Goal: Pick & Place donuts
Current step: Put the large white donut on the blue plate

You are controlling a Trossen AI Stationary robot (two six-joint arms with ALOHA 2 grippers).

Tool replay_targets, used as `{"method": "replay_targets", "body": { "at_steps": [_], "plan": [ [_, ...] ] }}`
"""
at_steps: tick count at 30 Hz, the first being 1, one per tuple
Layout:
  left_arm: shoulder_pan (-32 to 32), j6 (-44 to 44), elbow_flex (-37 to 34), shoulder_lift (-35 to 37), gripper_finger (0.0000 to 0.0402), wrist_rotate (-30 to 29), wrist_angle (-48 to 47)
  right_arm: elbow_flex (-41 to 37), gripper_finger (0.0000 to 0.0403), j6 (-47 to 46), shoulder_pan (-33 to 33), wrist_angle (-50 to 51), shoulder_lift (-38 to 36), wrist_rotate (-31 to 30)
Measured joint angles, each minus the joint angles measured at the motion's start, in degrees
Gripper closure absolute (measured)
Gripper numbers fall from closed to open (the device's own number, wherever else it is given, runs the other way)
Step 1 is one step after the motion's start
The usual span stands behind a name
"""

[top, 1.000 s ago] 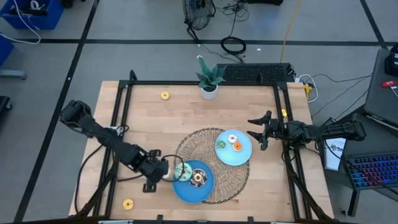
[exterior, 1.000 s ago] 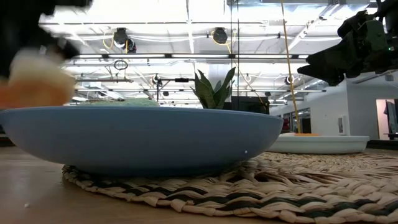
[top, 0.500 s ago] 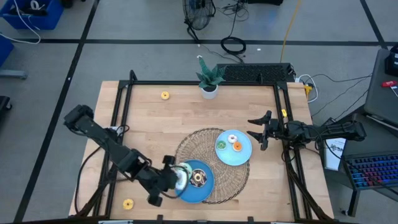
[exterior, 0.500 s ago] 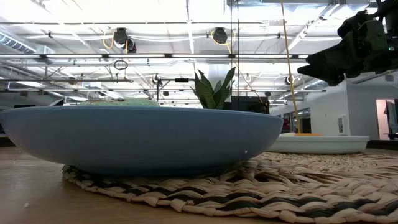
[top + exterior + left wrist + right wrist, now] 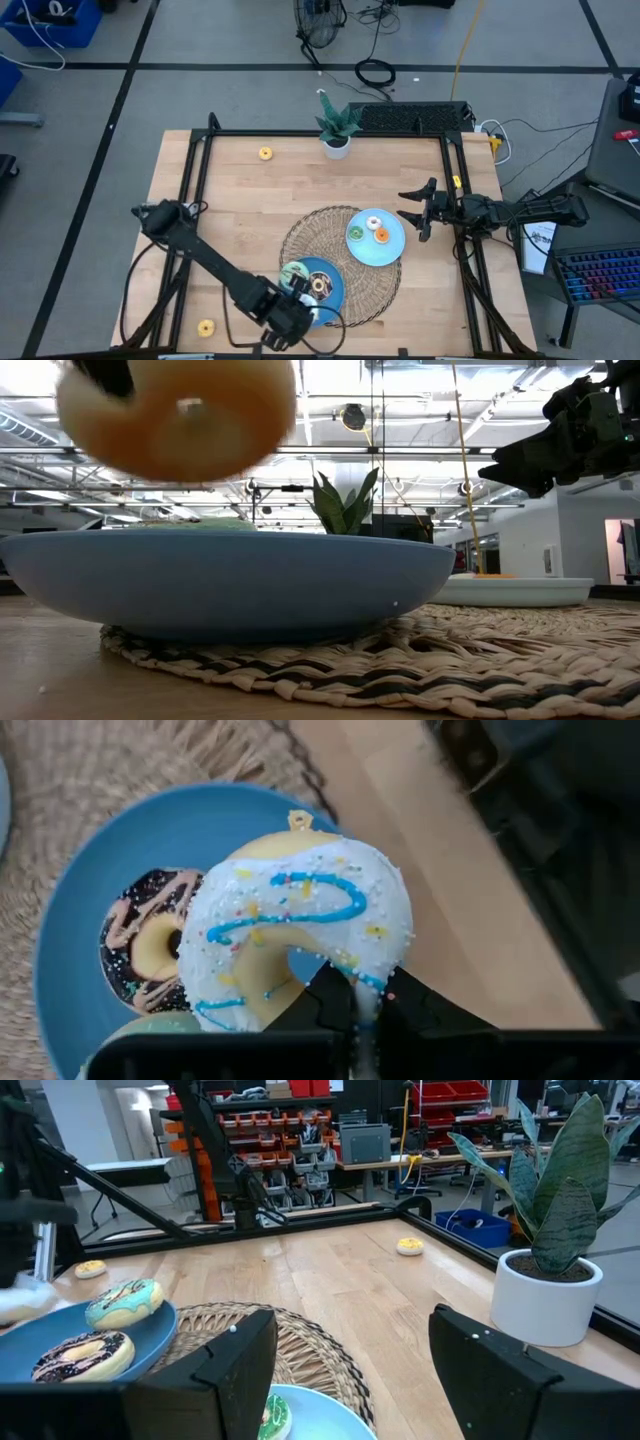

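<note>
My left gripper hovers at the near rim of the near blue plate, shut on a white-iced donut with a blue squiggle. The low view shows this donut above the plate. A chocolate donut and a teal donut lie on that plate. The second blue plate carries a white, an orange and a green donut. My right gripper waits open beside it, at the table's right edge. My left gripper pinches the white-iced donut's rim between its two fingers, at the side of the ring nearest the wrist. It reaches in from the near-left side of the plate. The donut is lifted clear above the plate's near edge, its iced face tilted up.
Both plates sit on a round woven mat. A potted plant stands at the far edge. One loose yellow donut lies far left, another at the near left corner. Black frame rails border the table.
My left gripper has swung from the near plate's left rim toward the table's near edge and round to the plate's near side, turning as it went. It stays shut on the white-iced donut, which is now up over the plate in the low view.
</note>
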State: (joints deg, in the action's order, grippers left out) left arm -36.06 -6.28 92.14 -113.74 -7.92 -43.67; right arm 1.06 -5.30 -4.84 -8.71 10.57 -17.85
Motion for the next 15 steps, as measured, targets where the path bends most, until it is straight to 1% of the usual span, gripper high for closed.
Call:
{"method": "replay_targets", "body": {
  "at_steps": [2, 4, 6, 11, 15],
  "plan": [
    [0.63, -0.55, 0.01, -1.20, 0.0389, 0.63, -0.08, 0.00, 0.0161, 0.00, 0.00, 0.00, 0.02, -0.02],
    [1.28, -1.26, 0.02, -2.37, 0.0390, 1.88, 0.58, 0.00, 0.0161, 0.00, -0.02, 0.00, -0.01, 0.00],
    [1.71, -1.33, 0.02, -3.25, 0.0389, 1.88, 0.53, 0.02, 0.0161, -0.01, -0.01, -0.01, -0.01, 0.00],
    [2.60, -1.40, 0.04, -4.95, 0.0363, 2.39, 0.54, 0.00, 0.0161, -0.01, -0.01, 0.00, -0.01, -0.02],
    [3.24, -3.01, -0.09, -5.32, 0.0356, 3.05, 0.31, 0.01, 0.0161, 0.00, -0.01, 0.00, -0.01, 0.00]
  ]
}}
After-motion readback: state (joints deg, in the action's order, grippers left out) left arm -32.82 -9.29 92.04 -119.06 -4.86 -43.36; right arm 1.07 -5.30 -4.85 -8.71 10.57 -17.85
